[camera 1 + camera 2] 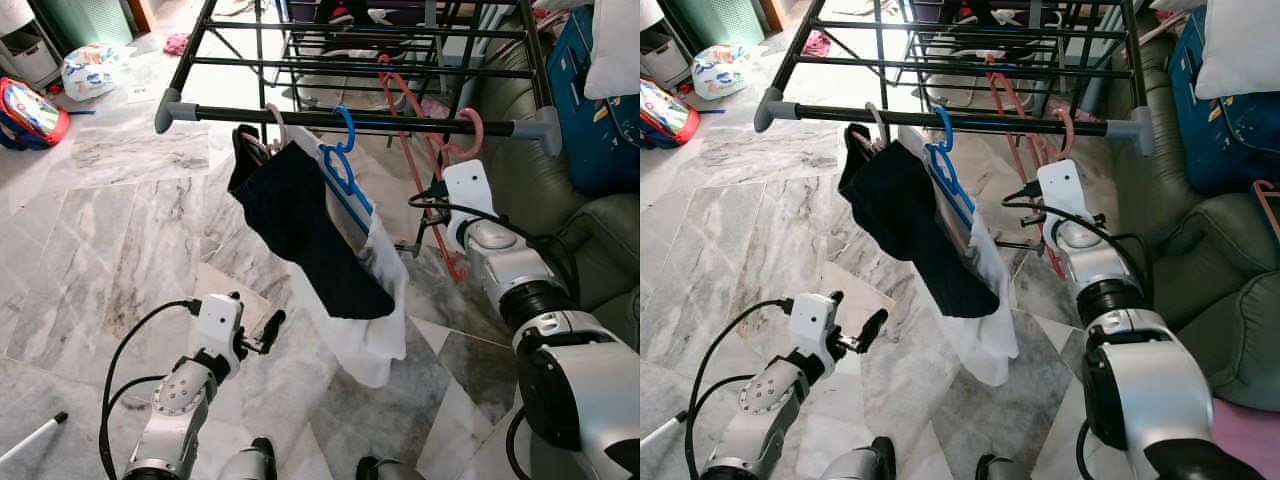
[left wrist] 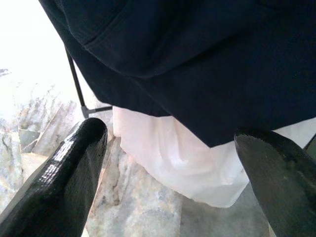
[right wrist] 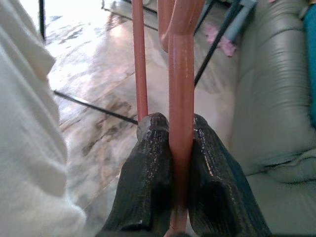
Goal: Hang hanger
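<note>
Right gripper (image 3: pixel 180 163) raised beside the drying rack (image 1: pixel 350 118), fingers (image 3: pixel 148 182) pinched tight on the stem of a pink hanger (image 3: pixel 181 98), hook looped over the rack's front rail near its right end. Just left on that rail, a blue hanger (image 1: pixel 345 165) carrying a white garment (image 1: pixel 370 320), with a dark navy garment (image 1: pixel 300 225) draped in front. Down low over the marble floor (image 1: pixel 100 250), left gripper (image 2: pixel 173 163) spread wide and holding nothing, pointed forward and slightly down toward the cloth hems. Green sofa (image 1: pixel 590 230) off to the right.
</note>
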